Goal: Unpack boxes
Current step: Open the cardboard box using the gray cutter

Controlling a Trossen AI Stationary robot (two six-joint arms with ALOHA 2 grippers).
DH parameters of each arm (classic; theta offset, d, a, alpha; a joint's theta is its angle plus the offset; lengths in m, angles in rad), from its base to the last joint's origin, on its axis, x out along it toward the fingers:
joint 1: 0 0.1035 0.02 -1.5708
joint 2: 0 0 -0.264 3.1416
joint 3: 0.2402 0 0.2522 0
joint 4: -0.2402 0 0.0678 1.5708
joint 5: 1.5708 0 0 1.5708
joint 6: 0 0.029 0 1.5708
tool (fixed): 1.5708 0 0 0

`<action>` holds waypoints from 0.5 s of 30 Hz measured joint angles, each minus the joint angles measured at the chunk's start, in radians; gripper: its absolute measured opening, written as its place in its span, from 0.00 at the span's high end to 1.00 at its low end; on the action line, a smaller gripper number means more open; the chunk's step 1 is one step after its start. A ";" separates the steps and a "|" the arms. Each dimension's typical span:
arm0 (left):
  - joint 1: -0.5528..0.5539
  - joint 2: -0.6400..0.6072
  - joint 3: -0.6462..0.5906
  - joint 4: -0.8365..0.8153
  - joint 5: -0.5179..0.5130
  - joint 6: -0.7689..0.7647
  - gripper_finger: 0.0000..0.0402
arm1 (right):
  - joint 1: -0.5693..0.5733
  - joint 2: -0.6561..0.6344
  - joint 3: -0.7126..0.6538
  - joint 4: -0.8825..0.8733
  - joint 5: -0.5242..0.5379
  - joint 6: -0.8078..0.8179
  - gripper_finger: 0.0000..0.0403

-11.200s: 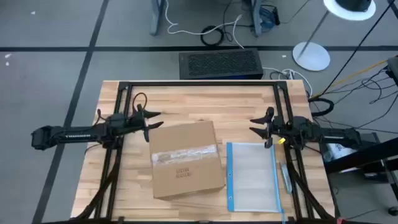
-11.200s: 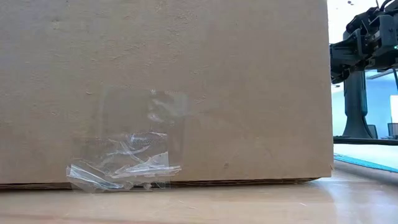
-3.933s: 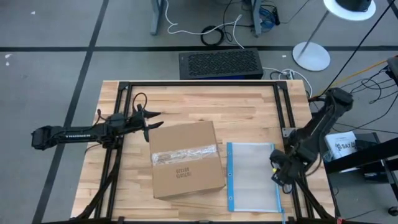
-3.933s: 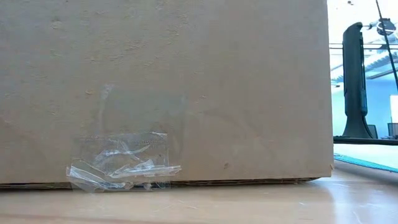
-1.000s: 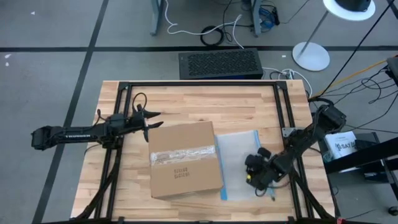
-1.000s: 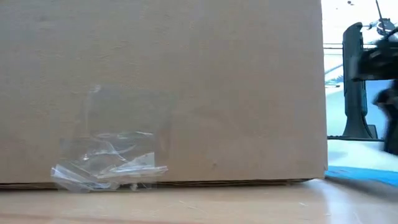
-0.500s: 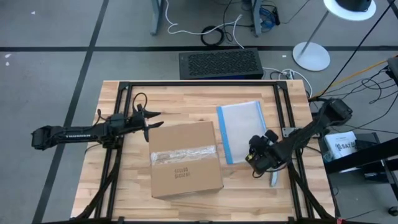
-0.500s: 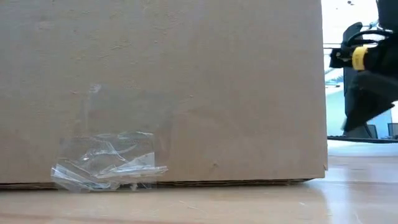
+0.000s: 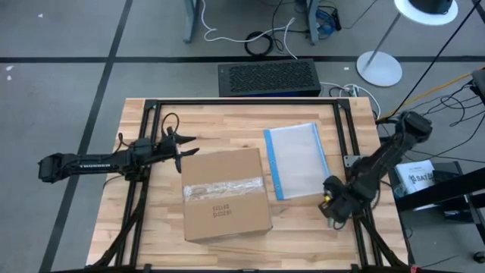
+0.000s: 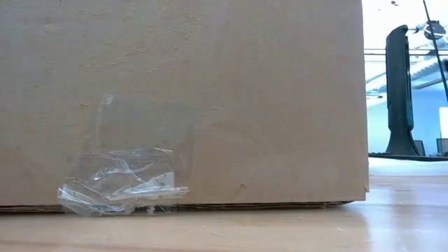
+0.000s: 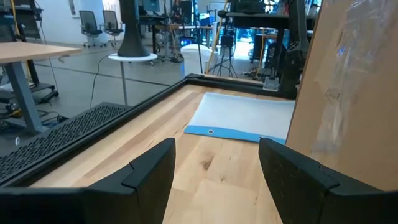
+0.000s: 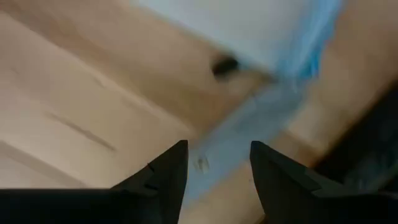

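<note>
I am holding my right gripper (image 9: 333, 206) released and empty, low over a grey strip at the table's near right. To do this well I am aiming at the strip, not at the taped box (image 9: 226, 192), mid-table.

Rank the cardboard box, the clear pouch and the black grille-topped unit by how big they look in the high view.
Largest to smallest:
1. cardboard box
2. black grille-topped unit and clear pouch: they look too alike to rank, and the unit lies on the floor, farther from the camera.
</note>
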 joint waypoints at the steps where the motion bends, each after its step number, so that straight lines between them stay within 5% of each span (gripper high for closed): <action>1: 0.000 0.000 0.000 0.000 0.000 0.000 0.41 | 0.023 0.001 0.000 0.000 -0.017 0.039 0.59; 7: 0.000 0.000 0.000 0.000 0.000 0.000 0.41 | 0.119 0.028 0.000 0.071 0.007 0.281 0.58; 15: 0.000 0.000 0.000 0.000 0.000 0.000 0.41 | 0.119 0.195 0.002 0.168 0.017 0.332 0.48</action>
